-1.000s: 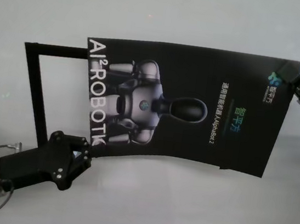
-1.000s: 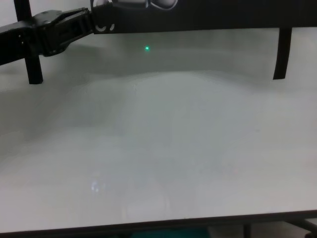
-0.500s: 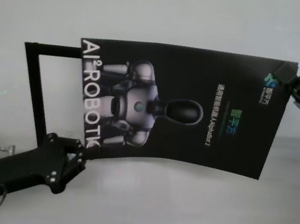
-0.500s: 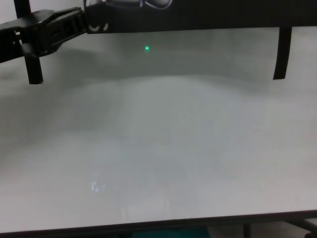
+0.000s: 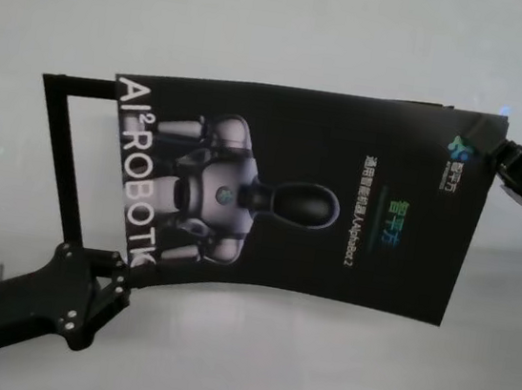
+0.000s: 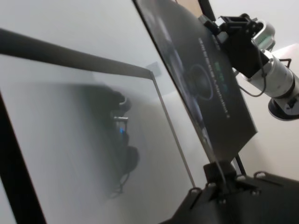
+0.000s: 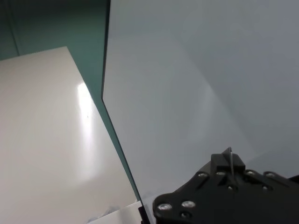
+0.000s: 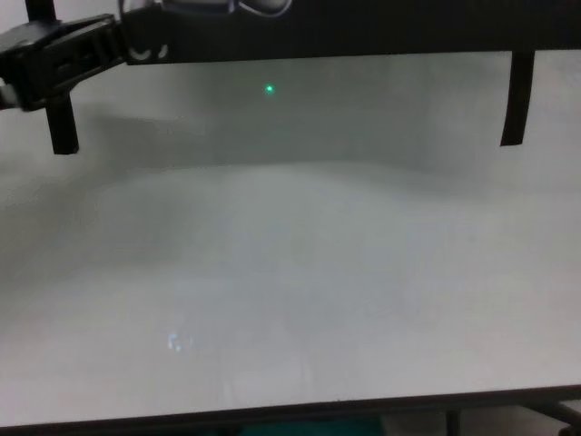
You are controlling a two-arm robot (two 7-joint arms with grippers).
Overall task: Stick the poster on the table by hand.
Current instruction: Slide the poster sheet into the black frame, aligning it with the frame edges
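Behind the poster (image 5: pixel 289 199), tape strips (image 5: pixel 49 158) vanish — left gripper (image 5: pixel 121 268) and right gripper (image 5: pixel 493 153) each pinch opposite poster corners.

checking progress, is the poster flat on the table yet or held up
Held up. The poster hangs spread between the left gripper and right gripper, each pinching a corner, bowed above the table.

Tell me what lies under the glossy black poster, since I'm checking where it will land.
Under the glossy black poster shows white-grey table and black tape outline, whose right part the sheet covers. Left claw and right claw pinch opposite corners.
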